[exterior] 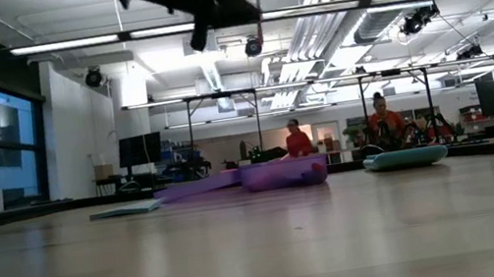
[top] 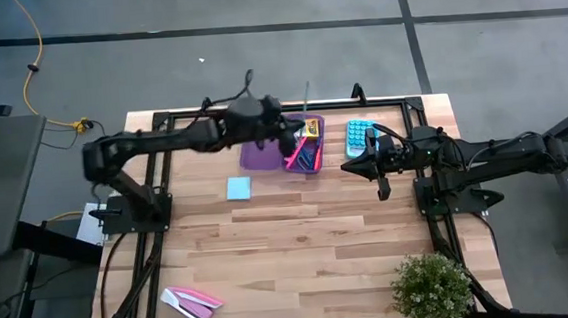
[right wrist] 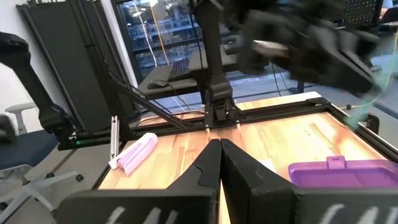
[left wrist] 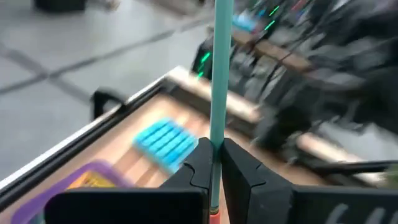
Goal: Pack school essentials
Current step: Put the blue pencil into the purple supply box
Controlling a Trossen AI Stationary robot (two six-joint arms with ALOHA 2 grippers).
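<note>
My left gripper (top: 297, 128) hovers over the open purple case (top: 302, 156) at the table's far middle, shut on a green pencil (left wrist: 219, 74). The case rests flat on the table and holds a yellow crayon box (top: 312, 129), pink markers and a blue piece. A light-blue notepad (top: 238, 188) lies flat on the table, left of the case and nearer. My right gripper (right wrist: 217, 155) hangs shut in the air near the right edge, holding nothing. My left gripper pinches the green pencil between its two fingers close to its reddish lower end (left wrist: 214, 163). The fingers reach in roughly level from the table's left and lie across the pencil. The pencil stands about upright, its long part (top: 308, 97) rising above the fingers, clear of the case.
A light-blue calculator (top: 360, 137) lies right of the case, close to my right gripper. Flat pink-and-white pieces (top: 192, 304) lie near the front left corner. A potted plant (top: 431, 287) stands at the front right. A black frame (top: 380, 100) runs along the table's far edge.
</note>
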